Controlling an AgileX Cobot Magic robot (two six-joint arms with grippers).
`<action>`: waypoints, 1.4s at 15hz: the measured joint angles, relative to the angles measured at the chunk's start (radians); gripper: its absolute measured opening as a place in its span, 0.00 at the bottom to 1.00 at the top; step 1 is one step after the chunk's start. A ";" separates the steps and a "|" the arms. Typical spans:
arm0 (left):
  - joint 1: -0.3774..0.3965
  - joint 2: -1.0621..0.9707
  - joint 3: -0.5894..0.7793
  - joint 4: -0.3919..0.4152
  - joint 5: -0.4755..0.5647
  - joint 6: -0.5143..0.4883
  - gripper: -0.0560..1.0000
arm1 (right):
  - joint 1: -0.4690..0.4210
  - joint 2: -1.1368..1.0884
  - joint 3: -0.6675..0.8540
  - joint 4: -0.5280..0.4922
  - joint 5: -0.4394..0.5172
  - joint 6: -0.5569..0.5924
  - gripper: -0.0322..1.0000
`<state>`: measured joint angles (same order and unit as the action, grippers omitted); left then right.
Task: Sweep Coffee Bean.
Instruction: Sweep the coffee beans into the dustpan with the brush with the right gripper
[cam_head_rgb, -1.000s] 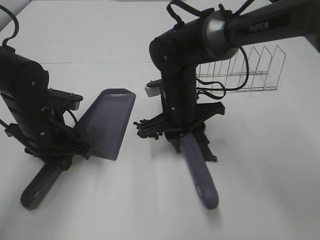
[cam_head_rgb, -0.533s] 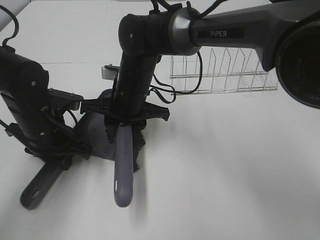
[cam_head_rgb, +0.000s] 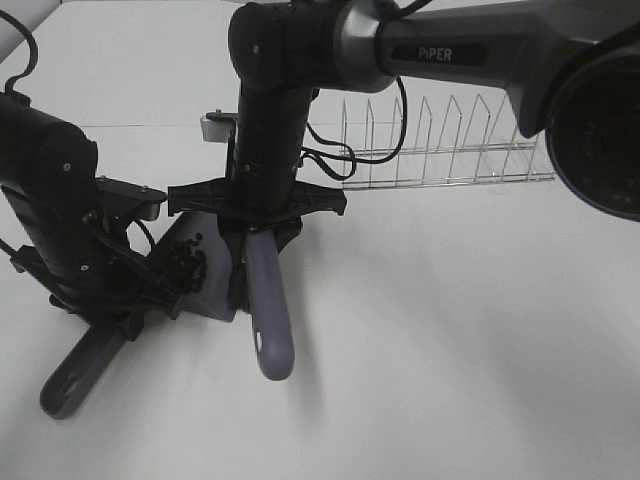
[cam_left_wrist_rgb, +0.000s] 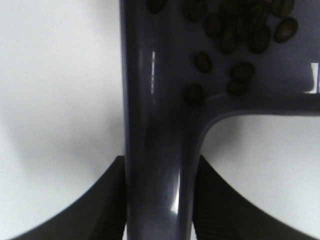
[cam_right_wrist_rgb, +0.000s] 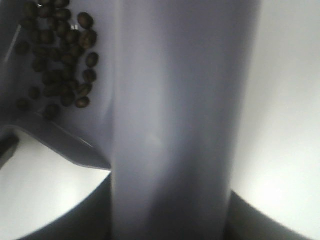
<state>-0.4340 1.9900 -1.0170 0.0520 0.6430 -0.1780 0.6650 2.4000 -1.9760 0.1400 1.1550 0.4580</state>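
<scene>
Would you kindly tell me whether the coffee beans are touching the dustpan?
Touching. The left wrist view shows the beans lying directly on the dustpan floor, close to where its handle begins.

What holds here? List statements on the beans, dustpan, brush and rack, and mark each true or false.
1. The beans lie in the dustpan. True.
2. The left gripper is open. False: it is shut on the dustpan's handle.
3. The right gripper holds the brush. True.
4. The rack holds plates. False: no plates show in it.
</scene>
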 joint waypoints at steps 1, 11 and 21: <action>0.000 0.000 0.000 0.000 0.000 0.000 0.35 | 0.000 0.001 -0.026 -0.046 0.043 -0.002 0.31; 0.000 0.002 -0.003 0.000 0.007 0.000 0.35 | -0.093 -0.077 0.031 -0.373 0.064 -0.136 0.31; 0.000 0.002 -0.003 0.000 0.007 0.001 0.35 | -0.141 -0.114 0.263 -0.275 0.065 -0.146 0.30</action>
<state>-0.4340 1.9920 -1.0200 0.0520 0.6500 -0.1770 0.5240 2.2860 -1.7130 -0.1350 1.2200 0.3120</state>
